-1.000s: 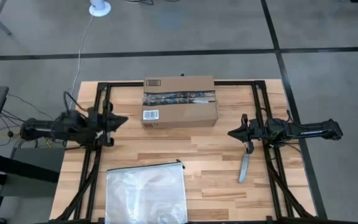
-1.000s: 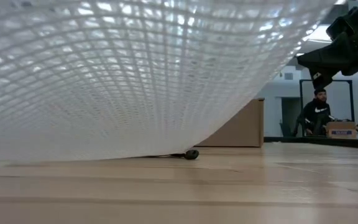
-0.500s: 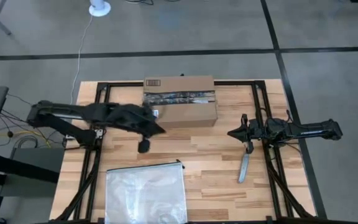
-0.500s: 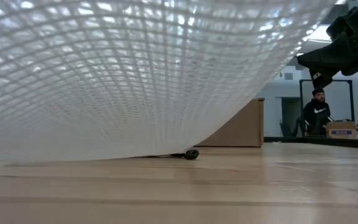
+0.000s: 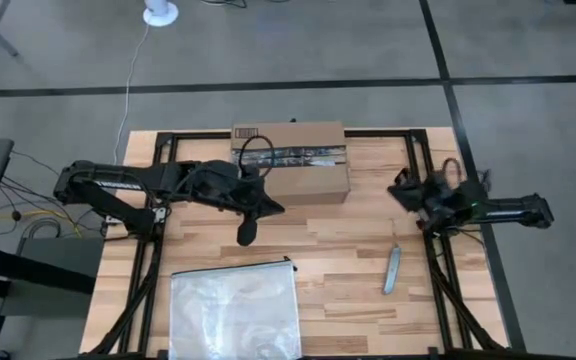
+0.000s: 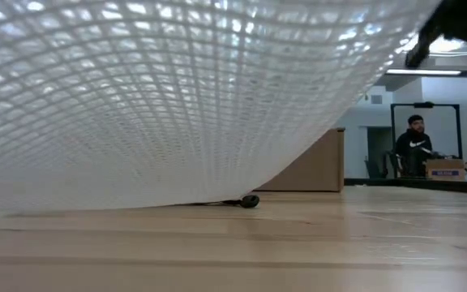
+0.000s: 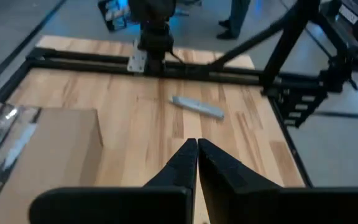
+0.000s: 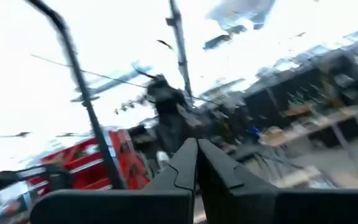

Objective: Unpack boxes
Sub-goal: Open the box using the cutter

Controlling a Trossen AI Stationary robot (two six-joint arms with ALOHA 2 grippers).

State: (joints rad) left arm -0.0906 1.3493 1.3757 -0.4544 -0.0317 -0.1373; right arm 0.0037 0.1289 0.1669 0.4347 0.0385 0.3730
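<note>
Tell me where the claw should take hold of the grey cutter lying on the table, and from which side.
Grip the grey cutter across its narrow width, near the middle of its length, coming straight down from above. It lies flat on the wooden table, long and slim, with bare wood on both long sides, so fingers probably fit either side. The right claw, shut now, is the nearer one.

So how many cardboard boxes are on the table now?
1. The brown corrugated cardboard box with dark tape sits at the table's far edge, centre; the low view shows it too. The plastic bag could hide something.
</note>
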